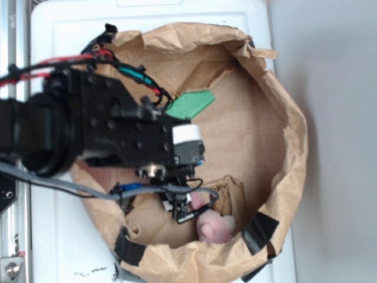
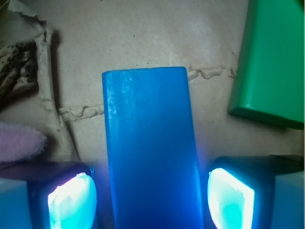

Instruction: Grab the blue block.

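In the wrist view the blue block [image 2: 150,143] lies flat on the brown paper, long and smooth, running between my two fingers. My gripper [image 2: 151,200] is open, with a narrow gap between the block and each glowing pad [image 2: 71,200], so neither pad touches it. In the exterior view my gripper [image 1: 185,203] reaches down into the paper bag and the arm hides the blue block. The green block [image 1: 189,104] with the slanted corner lies apart toward the back, and shows at the upper right of the wrist view [image 2: 271,62].
The rolled-down brown paper bag [image 1: 294,135] forms a wall all around, on a white surface [image 1: 76,23]. A pink soft object [image 1: 215,227] lies near the front wall, close to my gripper; its edge shows in the wrist view [image 2: 19,140]. Torn cardboard [image 1: 232,194] lies beside it.
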Action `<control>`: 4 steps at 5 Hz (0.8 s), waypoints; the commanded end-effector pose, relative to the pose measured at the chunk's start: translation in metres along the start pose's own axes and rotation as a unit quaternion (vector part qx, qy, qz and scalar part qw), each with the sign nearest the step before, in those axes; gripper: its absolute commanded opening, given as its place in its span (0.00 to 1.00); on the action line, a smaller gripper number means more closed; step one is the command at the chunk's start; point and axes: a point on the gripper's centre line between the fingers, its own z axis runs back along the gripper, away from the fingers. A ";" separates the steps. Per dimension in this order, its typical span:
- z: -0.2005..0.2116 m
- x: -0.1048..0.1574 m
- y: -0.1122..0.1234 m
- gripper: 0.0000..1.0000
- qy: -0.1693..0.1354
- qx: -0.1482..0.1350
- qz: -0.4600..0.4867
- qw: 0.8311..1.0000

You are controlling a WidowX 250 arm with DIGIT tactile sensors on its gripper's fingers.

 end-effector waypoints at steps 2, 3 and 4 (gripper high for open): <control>0.068 0.013 0.004 0.00 -0.044 -0.049 -0.002 0.998; 0.108 0.039 0.011 0.00 -0.046 -0.057 0.016 0.997; 0.148 0.056 0.017 0.00 -0.071 -0.038 0.053 0.995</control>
